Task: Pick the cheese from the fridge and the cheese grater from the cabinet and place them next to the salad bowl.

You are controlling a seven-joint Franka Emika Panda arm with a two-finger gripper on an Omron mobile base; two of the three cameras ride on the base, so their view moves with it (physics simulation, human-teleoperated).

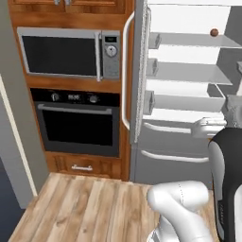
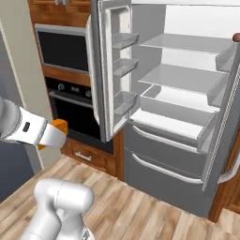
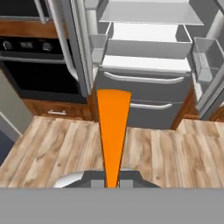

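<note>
My gripper [image 3: 113, 181] is shut on the cheese [image 3: 113, 131], a bright orange wedge that sticks out between the fingers. From the right base view the cheese [image 2: 59, 125] pokes out of the gripper [image 2: 57, 131] at the left, well clear of the fridge [image 2: 178, 93]. The fridge [image 1: 189, 71] stands with both doors open, showing its glass shelves and white interior [image 3: 144, 43]. The cheese grater, the cabinet and the salad bowl are out of view.
A small reddish-brown ball [image 1: 214, 32] sits on the top fridge shelf. Left of the fridge a microwave [image 1: 66, 52] sits above a black oven [image 1: 78, 123] in wooden housing. The open left fridge door [image 2: 110, 70] juts toward me. Wood floor [image 3: 52, 148] lies below.
</note>
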